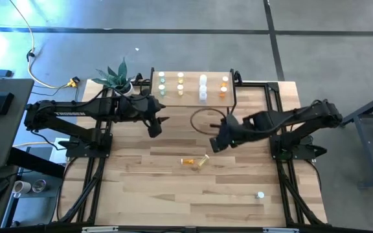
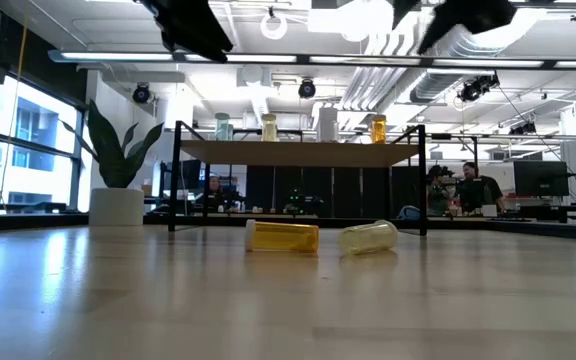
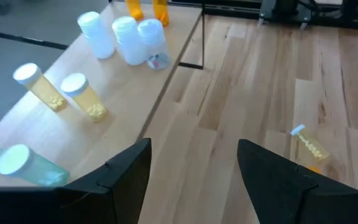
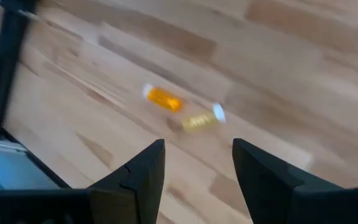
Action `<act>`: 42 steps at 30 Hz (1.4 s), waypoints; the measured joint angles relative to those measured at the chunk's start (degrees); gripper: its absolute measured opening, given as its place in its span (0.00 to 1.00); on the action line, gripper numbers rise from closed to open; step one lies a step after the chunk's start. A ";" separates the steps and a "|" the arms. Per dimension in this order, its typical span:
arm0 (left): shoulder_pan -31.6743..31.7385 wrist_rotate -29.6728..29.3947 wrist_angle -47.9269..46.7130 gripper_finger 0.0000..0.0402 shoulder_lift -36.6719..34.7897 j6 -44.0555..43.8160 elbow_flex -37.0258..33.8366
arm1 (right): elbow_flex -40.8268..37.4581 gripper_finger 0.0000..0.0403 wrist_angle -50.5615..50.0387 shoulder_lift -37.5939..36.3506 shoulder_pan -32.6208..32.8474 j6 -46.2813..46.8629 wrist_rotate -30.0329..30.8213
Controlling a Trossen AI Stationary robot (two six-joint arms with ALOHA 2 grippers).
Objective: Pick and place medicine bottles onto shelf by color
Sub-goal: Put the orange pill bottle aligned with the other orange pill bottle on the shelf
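Observation:
The shelf [image 1: 193, 98] stands at the table's far middle, with medicine bottles upright on it in rows: green [image 3: 23, 165], yellow [image 3: 82, 96], white [image 3: 126, 40] and orange [image 3: 160, 9]. An orange bottle [image 1: 188, 161] and a yellow one [image 1: 201, 161] lie on their sides mid-table, close together. My left gripper [image 1: 156, 127] hangs open in the air just near-left of the shelf. My right gripper [image 1: 217, 144] is open too, raised above the table a little far-right of the two lying bottles [image 4: 163, 98], [image 4: 202, 119]. Neither holds anything.
A potted plant [image 1: 116, 76] stands by the shelf's left end. A thin black cable loop [image 1: 206, 120] hangs from my right arm in front of the shelf. One more small bottle [image 1: 260, 194] rests near the table's near right. People [image 2: 478, 185] sit in the room behind.

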 joint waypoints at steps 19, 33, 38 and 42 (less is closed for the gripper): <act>-0.02 7.43 -4.26 0.57 0.02 -3.57 0.00 | -0.04 0.44 -13.87 0.04 22.97 20.24 -0.24; -0.10 15.23 1.09 0.57 0.36 -8.02 0.00 | -0.04 0.44 -18.14 0.07 33.41 26.17 6.09; -1.48 22.28 1.08 0.57 1.67 -8.10 0.00 | -0.04 0.44 -18.62 0.07 34.01 27.50 11.24; -4.57 22.09 1.38 0.57 4.26 -8.22 0.02 | -0.04 0.44 -20.13 0.07 33.38 29.26 11.67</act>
